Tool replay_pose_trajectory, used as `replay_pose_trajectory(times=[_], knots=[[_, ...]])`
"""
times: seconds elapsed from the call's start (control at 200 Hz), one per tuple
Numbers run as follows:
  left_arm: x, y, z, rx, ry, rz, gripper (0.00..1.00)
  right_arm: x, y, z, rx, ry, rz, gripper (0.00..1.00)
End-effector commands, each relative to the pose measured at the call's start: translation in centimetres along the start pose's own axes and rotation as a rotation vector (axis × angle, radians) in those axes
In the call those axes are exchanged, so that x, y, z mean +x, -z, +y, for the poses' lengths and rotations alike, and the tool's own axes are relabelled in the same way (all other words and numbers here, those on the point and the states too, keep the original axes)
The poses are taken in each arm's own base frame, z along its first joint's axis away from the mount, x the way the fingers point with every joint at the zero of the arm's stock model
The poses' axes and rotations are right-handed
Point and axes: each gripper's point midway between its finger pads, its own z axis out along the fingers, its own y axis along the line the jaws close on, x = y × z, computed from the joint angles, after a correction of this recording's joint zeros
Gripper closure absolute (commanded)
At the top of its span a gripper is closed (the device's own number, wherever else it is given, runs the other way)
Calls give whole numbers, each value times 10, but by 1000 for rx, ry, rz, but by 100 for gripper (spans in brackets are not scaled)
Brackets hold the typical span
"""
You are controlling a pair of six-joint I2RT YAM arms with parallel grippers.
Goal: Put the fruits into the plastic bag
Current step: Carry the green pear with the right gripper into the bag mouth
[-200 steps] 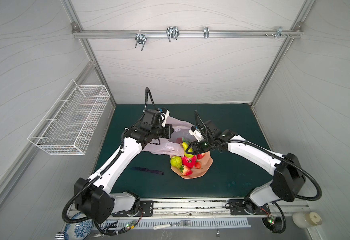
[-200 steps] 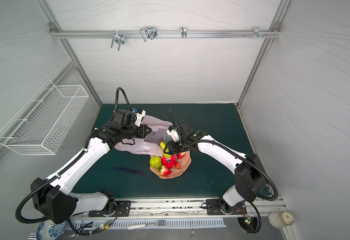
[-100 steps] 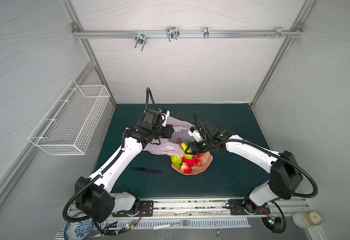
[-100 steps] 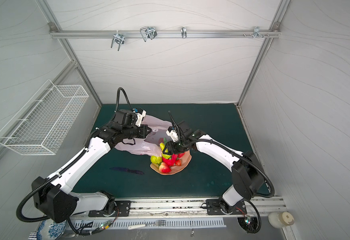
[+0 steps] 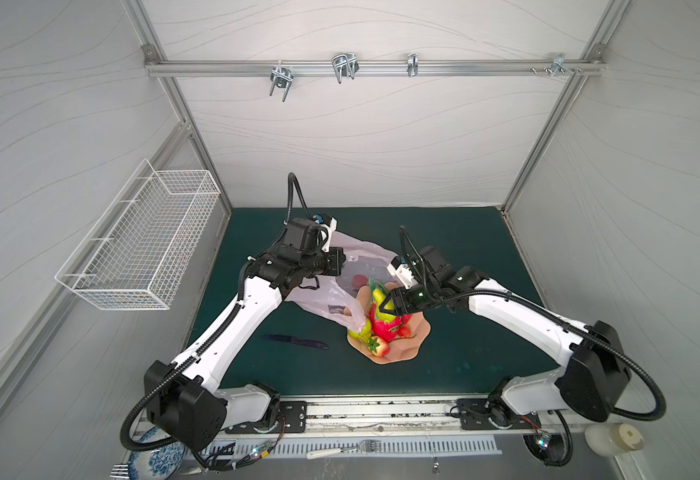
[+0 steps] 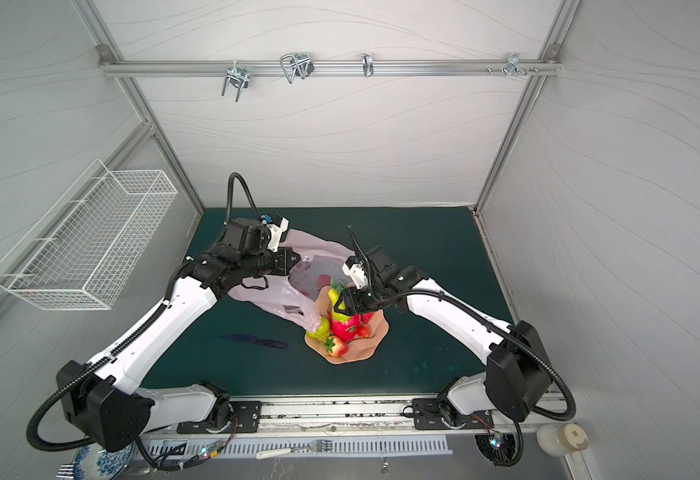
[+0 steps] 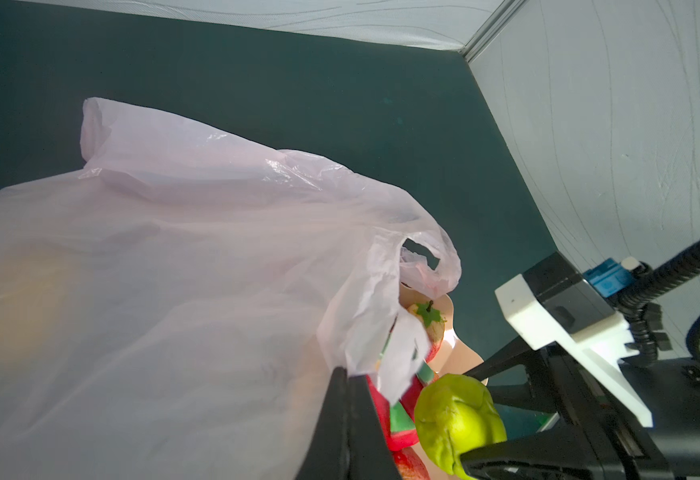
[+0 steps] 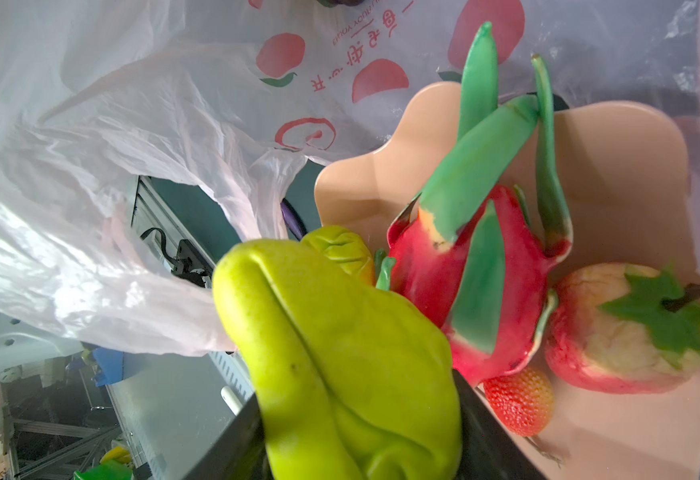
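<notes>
thin pale-pink plastic bag (image 5: 319,297), crumpled and red-printed, is seen draped against the peach bowl (image 8: 381,158). pink-red dragon fruit (image 8: 477,286) and two strawberries (image 8: 518,399) are seen lying in the bowl. the knobbly green fruit (image 8: 331,332) is held over them by the right gripper (image 8: 356,386).

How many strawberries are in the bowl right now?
2. A large strawberry lies at the near rim of the bowl; a small strawberry sits beside the dragon fruit. Others could be hidden under the pile.

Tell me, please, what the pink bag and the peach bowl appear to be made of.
The plastic bag: thin translucent film, probably polythene, glossy; it crinkles and lets light through. The bowl: likely moulded plastic, smooth satin peach; soft highlights, scalloped rim.
</notes>
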Motion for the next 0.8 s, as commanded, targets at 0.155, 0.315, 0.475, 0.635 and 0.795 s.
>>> replay_pose_trajectory(times=[0.155, 0.315, 0.475, 0.635, 0.795], knots=[[-25, 17, -13, 20, -40, -89, 100, 1, 10, 17, -79, -17, 1, 74], [-26, 17, -12, 14, -45, -92, 100, -2, 5, 31, -163, -51, 15, 75], [-27, 17, -11, 7, -47, -95, 100, -6, -1, 47, -228, -83, 32, 76], [-30, 18, -8, -12, -65, -109, 100, -7, -15, 51, -253, -131, 75, 77], [-38, 20, -4, -42, -91, -127, 100, -13, -28, 52, -261, -153, 109, 79]])
